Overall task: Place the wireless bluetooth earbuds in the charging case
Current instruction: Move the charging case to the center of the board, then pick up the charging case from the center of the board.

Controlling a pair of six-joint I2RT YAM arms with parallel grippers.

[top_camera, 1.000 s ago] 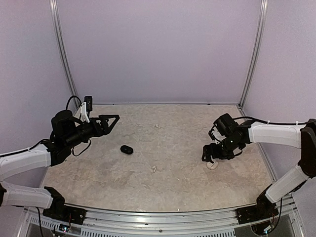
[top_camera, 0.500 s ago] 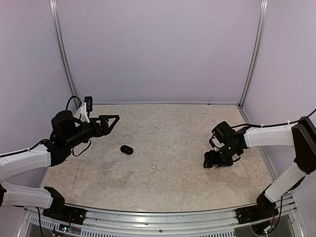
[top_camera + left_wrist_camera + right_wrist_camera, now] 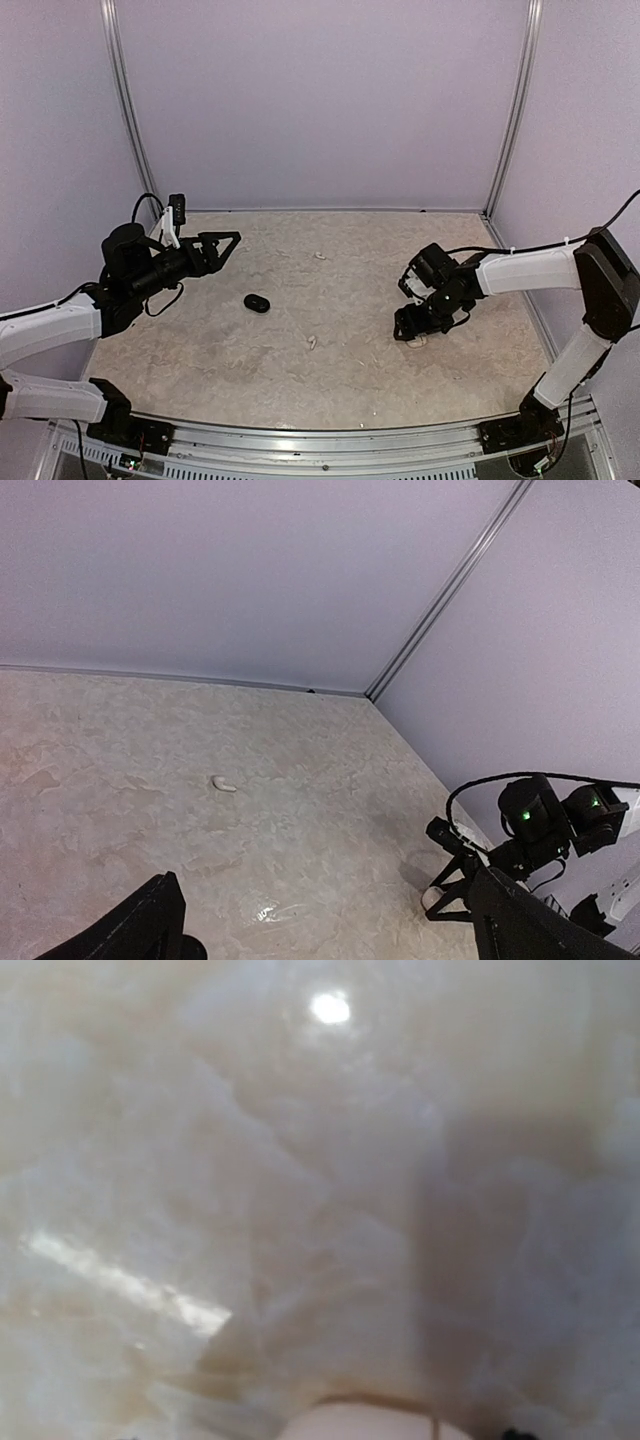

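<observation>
A white rounded charging case [image 3: 419, 341] lies on the table at the right, and its top shows at the bottom edge of the right wrist view [image 3: 370, 1424]. My right gripper [image 3: 409, 327] is down over it, fingers spread to either side; I cannot see whether they press on it. Two white earbuds lie loose, one at the far middle [image 3: 320, 256] and one nearer the front [image 3: 312, 342]. From the left wrist, the far earbud [image 3: 224, 784] and the case [image 3: 432, 898] both show. My left gripper [image 3: 217, 246] hovers open at the left, holding nothing.
A black oval thing [image 3: 257, 302], larger than the earbuds, rests left of centre, just ahead of the left gripper. Purple walls close in the table on three sides, with metal posts [image 3: 508, 110] in the back corners. A cable [image 3: 520, 780] loops over the right arm.
My right gripper has moved left and lowered over the white case, which has shifted a little left with it. The left arm has not moved.
</observation>
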